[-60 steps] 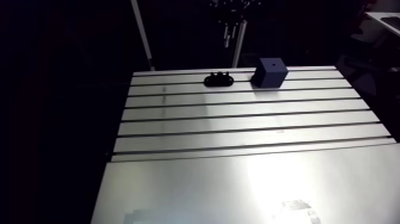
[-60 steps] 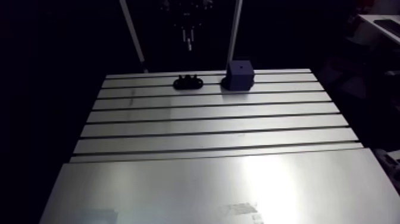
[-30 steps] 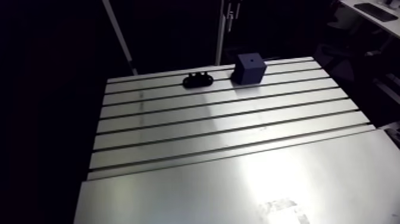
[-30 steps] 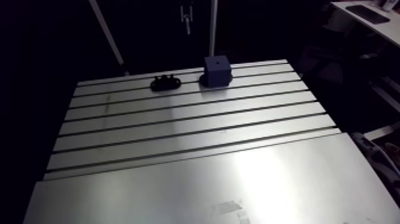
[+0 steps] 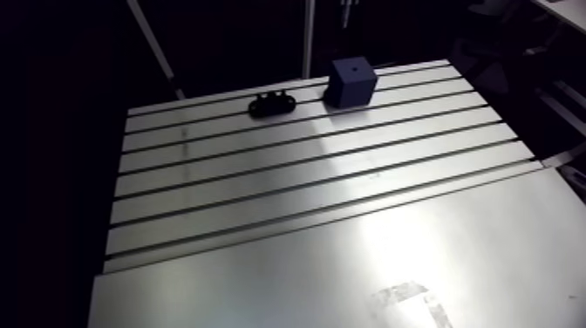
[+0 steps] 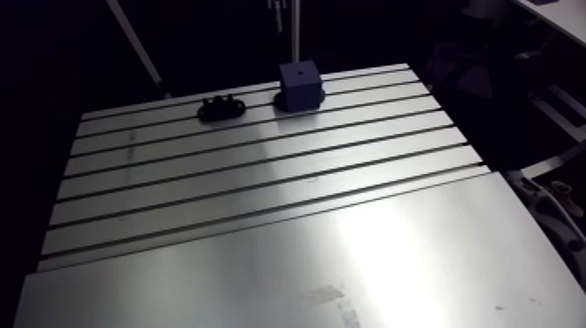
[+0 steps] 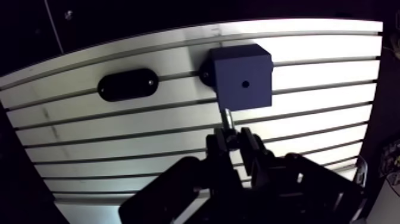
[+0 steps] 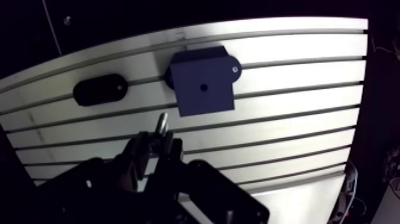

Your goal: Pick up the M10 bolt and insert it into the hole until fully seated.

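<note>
M10 bolt (image 7: 227, 117) gripped, not yet in the blue block (image 7: 241, 77).
The jaws are clamped on the bolt's shank, still well above the hole (image 7: 244, 84). A tilted or off-centre bolt could jam on the rim. Since the earlier arm view the camera has swung and the gripper has moved right, toward the block; block and black holder (image 7: 127, 84) sit unmoved on the tabletop (image 5: 349, 262).

Wrist view: bolt (image 7: 228, 117) partly hidden within gripper (image 7: 233, 139); arm view: gripper cut by top edge.

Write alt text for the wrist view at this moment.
The gripper holds a small metal bolt between its fingers, tip pointing toward a dark blue block with a hole in its top face. The block and a black oval holder beside it sit on the slotted aluminium table.
</note>
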Available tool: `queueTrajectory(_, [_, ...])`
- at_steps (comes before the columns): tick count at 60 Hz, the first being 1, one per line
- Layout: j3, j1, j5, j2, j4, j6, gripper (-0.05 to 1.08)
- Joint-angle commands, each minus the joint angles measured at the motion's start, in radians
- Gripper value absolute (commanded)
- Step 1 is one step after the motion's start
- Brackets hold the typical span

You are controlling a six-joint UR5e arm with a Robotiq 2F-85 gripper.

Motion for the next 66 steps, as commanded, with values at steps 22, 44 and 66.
queueTrajectory(22, [-0.046, -0.045, -0.008, 0.082, 0.024, -0.004, 1.08])
queueTrajectory(44, [-0.043, -0.045, -0.007, 0.097, 0.024, -0.004, 1.08])
queueTrajectory(66, [-0.034, -0.045, -0.008, 0.097, 0.021, -0.006, 1.08])
